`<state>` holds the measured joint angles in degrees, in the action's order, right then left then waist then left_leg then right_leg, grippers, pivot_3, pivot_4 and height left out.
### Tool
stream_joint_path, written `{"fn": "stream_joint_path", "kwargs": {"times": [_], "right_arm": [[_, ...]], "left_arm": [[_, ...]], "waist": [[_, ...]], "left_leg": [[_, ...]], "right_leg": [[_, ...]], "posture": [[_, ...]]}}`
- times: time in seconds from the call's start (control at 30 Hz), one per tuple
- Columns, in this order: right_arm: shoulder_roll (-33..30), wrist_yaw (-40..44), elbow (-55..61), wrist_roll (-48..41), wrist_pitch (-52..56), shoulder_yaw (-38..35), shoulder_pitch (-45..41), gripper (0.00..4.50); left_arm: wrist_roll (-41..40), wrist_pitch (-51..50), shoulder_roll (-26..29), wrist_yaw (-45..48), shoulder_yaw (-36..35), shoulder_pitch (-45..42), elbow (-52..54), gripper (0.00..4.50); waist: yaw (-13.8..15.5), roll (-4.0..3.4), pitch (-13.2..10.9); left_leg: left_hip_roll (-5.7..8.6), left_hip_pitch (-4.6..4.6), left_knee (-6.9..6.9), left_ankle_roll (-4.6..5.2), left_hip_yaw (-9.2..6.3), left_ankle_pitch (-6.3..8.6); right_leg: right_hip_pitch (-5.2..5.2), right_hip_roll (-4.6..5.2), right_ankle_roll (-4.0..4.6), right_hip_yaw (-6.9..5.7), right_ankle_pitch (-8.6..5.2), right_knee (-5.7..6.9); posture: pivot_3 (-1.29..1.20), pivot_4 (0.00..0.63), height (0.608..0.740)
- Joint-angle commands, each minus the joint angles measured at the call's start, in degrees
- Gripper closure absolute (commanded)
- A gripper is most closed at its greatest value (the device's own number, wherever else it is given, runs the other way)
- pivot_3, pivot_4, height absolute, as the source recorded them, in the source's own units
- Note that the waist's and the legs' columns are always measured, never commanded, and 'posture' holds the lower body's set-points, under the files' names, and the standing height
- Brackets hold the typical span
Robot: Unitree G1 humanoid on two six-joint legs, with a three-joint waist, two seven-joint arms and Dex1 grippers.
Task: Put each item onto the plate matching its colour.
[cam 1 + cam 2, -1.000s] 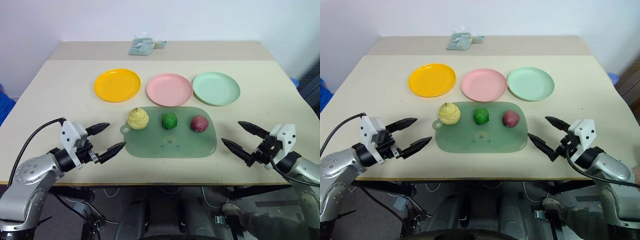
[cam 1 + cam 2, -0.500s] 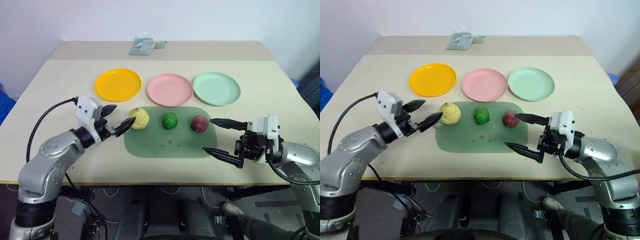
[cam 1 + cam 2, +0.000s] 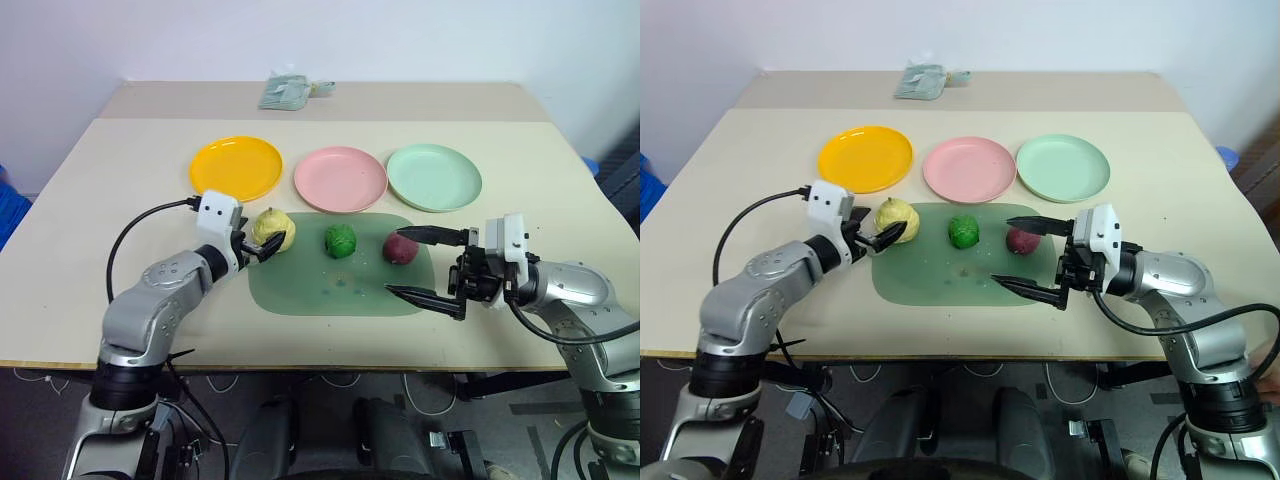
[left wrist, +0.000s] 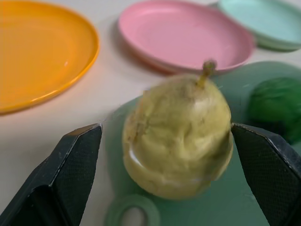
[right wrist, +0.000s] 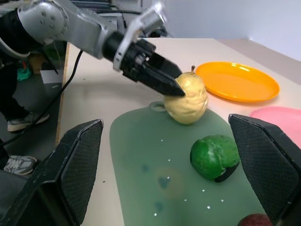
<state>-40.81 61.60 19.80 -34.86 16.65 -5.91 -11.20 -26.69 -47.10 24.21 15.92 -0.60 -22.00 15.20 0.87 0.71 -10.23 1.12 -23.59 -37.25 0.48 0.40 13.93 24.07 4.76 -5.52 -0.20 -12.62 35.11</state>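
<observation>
The left tool point(image 3: 262, 243) has advanced, its fingers now spread around the lumpy pale-yellow toy pear point(image 3: 273, 229). The right tool point(image 3: 420, 266) hangs spread beside the dark-red toy ball point(image 3: 400, 247).

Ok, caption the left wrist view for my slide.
Open left tool straddling the yellow pear on the green mat, orange plate and pink plate beyond.

Matt beige counter point(image 3: 120, 180). Glossy smooth plastic orange plate point(image 3: 236, 168), pink plate point(image 3: 340, 178), mint plate point(image 3: 434, 176). Translucent green mat point(image 3: 340, 285), smooth. Lumpy, waxy yellow pear point(image 4: 178, 136). Textured matt black fingers point(image 4: 70, 174) on left pincer point(image 3: 262, 243).
</observation>
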Motion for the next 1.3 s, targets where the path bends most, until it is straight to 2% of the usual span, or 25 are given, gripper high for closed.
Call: {"fn": "stream_joint_path", "kwargs": {"times": [0.03,0.23,0.37,0.5,0.6,0.73,0.97,1.1,1.2,1.27,1.3], "right_arm": [[0.22,-0.34,0.45,-0.32,-0.46,-0.93,-0.73,0.13],[0.53,-1.09,0.93,0.35,-1.42,-1.23,0.69,0.13],[0.70,-1.63,1.31,0.45,-1.89,-1.33,1.20,0.05],[0.80,-1.61,0.69,0.73,-2.47,-1.60,1.18,0.05],[1.13,-1.72,-0.11,1.18,-3.14,-1.36,0.73,0.05],[2.90,-2.66,-1.34,2.08,-4.00,-0.02,-1.33,0.05],[5.61,-3.04,-4.57,3.95,-5.96,1.23,-4.66,0.05],[6.33,-3.45,-5.16,5.31,-6.75,1.74,-5.52,0.05],[7.04,-4.32,-5.21,6.38,-7.19,2.61,-6.11,0.05],[7.78,-5.14,-5.37,7.16,-7.20,3.46,-7.04,0.05],[8.19,-5.80,-5.31,7.48,-6.81,3.84,-7.71,0.05]], "left_arm": [[2.12,1.82,-1.68,0.32,1.74,-2.69,-1.57,0.00],[5.23,4.23,-4.27,0.60,2.64,-3.79,-5.91,0.00],[7.05,5.56,-4.87,0.22,2.53,-4.09,-6.07,1.05],[8.38,7.43,-5.92,-0.97,1.20,-4.47,-6.00,1.05],[8.05,8.70,-7.94,-4.60,-3.37,-8.04,-7.58,1.05],[7.44,12.90,-7.99,-8.24,-10.95,-19.61,-21.27,1.05],[13.42,32.37,-5.21,-11.84,-14.05,-37.72,-58.91,1.05],[13.72,41.12,-5.49,-12.62,-15.65,-43.76,-74.46,1.05],[14.01,44.17,-5.72,-12.39,-15.96,-45.32,-80.23,1.05],[14.54,45.29,-5.78,-12.22,-15.52,-45.34,-82.35,0.05],[14.58,45.72,-5.71,-12.03,-15.47,-45.11,-82.68,0.01]], "waist": [[-0.02,0.00,0.00],[-0.10,0.00,0.00],[-0.06,0.00,0.00],[-0.01,0.00,0.00],[0.06,0.02,-0.01],[-0.01,0.20,-0.11],[-0.08,0.23,-0.13],[-0.08,0.49,-0.29],[-0.08,0.61,-0.36],[-0.11,0.64,-0.37],[-0.12,0.64,-0.37]], "left_leg": [[0.00,0.00,0.00,0.00,0.00,0.00],[-0.01,0.00,0.03,0.00,-0.01,0.00],[-0.01,0.00,0.01,0.00,-0.01,0.00],[0.00,0.00,0.01,0.00,-0.01,0.00],[0.00,0.00,0.00,0.00,-0.01,0.00],[0.00,-0.01,-0.10,0.00,-0.08,0.00],[0.11,-0.01,-0.02,0.02,-0.05,0.00],[0.12,-0.03,-0.04,0.03,-0.05,0.00],[0.12,-0.07,-0.06,0.02,-0.05,0.00],[0.12,-0.07,-0.06,0.02,-0.05,0.00],[0.12,-0.07,-0.06,0.02,-0.05,0.00]], "right_leg": [[0.00,0.00,0.00,0.00,0.00,0.00],[0.01,0.00,0.00,0.00,0.00,0.01],[0.01,0.03,0.00,0.00,0.01,0.01],[0.01,0.04,-0.01,0.01,0.01,0.01],[0.01,0.05,-0.01,0.01,0.01,0.01],[0.00,-0.01,-0.03,-0.03,0.03,0.09],[0.00,-0.03,-0.53,-0.06,0.31,0.06],[0.00,-0.02,-0.59,-0.07,0.34,0.07],[0.01,-0.01,-0.63,-0.07,0.37,0.06],[0.01,0.00,-0.64,-0.07,0.38,0.06],[0.02,0.00,-0.65,-0.07,0.38,0.06]], "posture": [[0.00,0.150,0.740],[0.00,0.150,0.740],[0.00,0.150,0.740],[0.00,0.150,0.740],[0.00,0.150,0.740],[0.00,0.150,0.740],[0.00,0.150,0.740],[0.00,0.150,0.740],[0.00,0.150,0.740],[0.00,0.150,0.740],[0.00,0.150,0.740]]}}
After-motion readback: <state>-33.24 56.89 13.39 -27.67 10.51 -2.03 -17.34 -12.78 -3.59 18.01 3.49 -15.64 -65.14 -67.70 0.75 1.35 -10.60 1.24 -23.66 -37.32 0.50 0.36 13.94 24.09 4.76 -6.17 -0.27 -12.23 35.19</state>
